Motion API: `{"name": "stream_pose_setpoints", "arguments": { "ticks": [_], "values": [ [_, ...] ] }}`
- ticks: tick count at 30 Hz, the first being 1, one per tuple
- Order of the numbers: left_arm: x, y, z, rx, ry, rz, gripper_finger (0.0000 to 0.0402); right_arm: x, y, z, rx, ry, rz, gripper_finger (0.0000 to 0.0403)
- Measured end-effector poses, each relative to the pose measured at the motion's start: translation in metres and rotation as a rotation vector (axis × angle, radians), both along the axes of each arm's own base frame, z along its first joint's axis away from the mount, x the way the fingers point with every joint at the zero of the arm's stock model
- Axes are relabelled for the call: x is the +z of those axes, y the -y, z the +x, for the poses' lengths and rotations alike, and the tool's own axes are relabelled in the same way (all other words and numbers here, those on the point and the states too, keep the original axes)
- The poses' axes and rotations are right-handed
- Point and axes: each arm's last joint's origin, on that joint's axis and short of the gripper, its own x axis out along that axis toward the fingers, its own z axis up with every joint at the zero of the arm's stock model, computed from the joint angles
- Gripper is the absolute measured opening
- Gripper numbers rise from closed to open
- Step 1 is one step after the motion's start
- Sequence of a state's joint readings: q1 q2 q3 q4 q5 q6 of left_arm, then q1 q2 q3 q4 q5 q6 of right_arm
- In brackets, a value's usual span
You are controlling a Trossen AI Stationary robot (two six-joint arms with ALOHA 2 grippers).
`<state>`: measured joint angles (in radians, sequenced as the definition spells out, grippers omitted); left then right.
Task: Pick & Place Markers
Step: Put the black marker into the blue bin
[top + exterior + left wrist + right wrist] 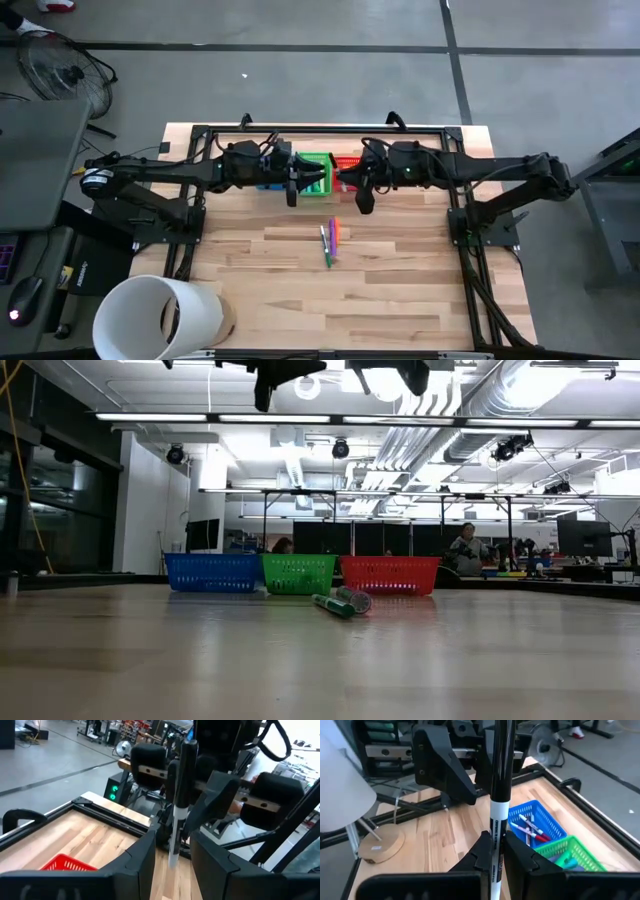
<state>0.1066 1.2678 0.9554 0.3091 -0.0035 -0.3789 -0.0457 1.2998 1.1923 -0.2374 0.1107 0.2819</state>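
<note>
Pinching the white-and-black marker (496, 835) at its lower barrel, the right tool (496, 851) is fully closed on it, the part-open left tool (170, 851), at nine o'clock, still short of the light, stiff, slippery stick.

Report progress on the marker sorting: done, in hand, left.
Done: some markers already lie in the blue basket, and something lies in the green basket. In hand: the right gripper is shut on a black-and-white marker, raised above the table near the left gripper. Left: a few loose markers on the table.
</note>
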Motion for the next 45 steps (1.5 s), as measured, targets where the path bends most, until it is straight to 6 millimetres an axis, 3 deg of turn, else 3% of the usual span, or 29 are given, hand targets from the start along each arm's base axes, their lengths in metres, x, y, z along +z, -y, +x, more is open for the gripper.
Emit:
{"name": "stream_pose_setpoints", "arguments": {
  "ticks": [14, 36, 40, 45],
  "values": [
    [0.005, 0.000, 0.000, 0.014, 0.051, -0.013, 0.0120, -0.011, 0.011, 0.027, 0.112, 0.068, 0.008, 0.0017],
    [0.005, -0.001, 0.000, 0.036, 0.052, -0.017, 0.0118, -0.008, 0.024, 0.033, 0.132, 0.148, 0.007, 0.0017],
    [0.005, -0.001, 0.000, 0.036, 0.054, -0.016, 0.0096, -0.008, 0.025, 0.033, 0.140, 0.149, 0.011, 0.0017],
    [0.005, -0.001, 0.000, 0.037, 0.058, -0.008, 0.0039, -0.009, 0.025, 0.033, 0.142, 0.148, 0.019, 0.0017]
  ]
}}
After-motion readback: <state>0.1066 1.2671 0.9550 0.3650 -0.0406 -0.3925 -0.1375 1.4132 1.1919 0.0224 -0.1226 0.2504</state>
